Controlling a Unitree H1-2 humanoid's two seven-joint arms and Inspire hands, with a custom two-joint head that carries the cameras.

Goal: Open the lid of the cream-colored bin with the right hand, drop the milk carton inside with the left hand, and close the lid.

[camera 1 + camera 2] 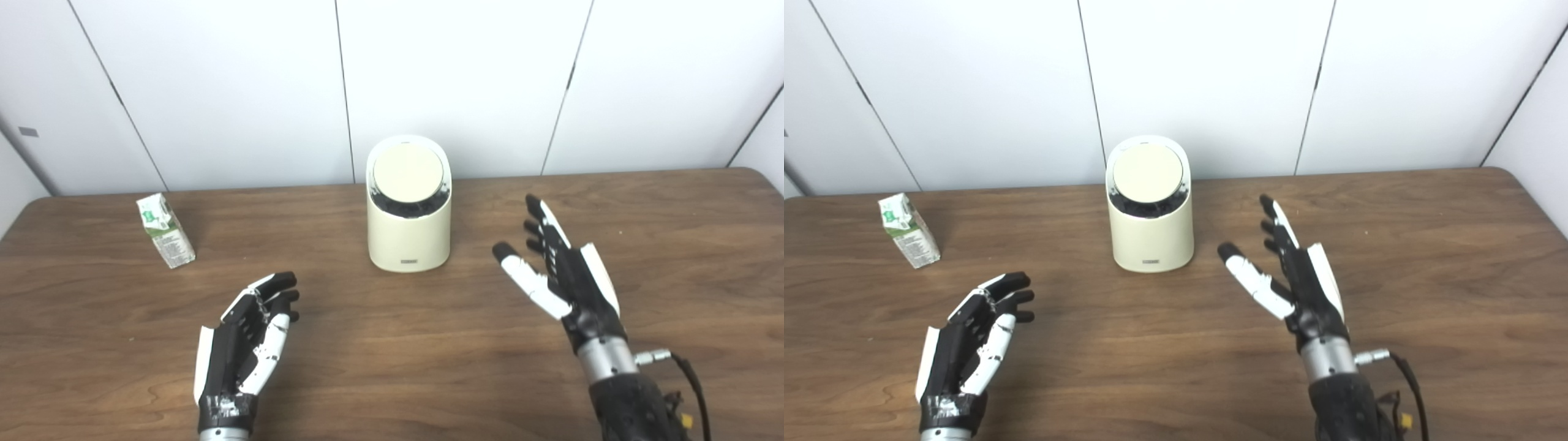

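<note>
Wood grain runs across the brown table (392,367), and on it we see the cream-colored bin (408,236) standing upright near the far edge, in front of the white panelled wall (245,92). Its round lid (407,173) sits tilted in the slanted top and faces us; along the lid's lower edge we see a dark band, though we cannot tell whether that is a gap or a shadow. A small label (409,262) shows low on the bin's front.

We find the milk carton (165,229) well apart from the bin, off to its left, standing on the table and leaning a little, its green and white top toward the wall.

We see the left hand (245,346) near the front edge, between the carton and the bin but closer to us than either. It holds nothing; its fingers (278,288) are loosely curled and apart, pointing toward the bin.

We see the right hand (560,269) to the right of the bin, near it but not touching. It is spread wide and empty, fingers pointing up toward the wall and thumb (520,269) reaching toward the bin. A cable (689,376) leaves its wrist.
</note>
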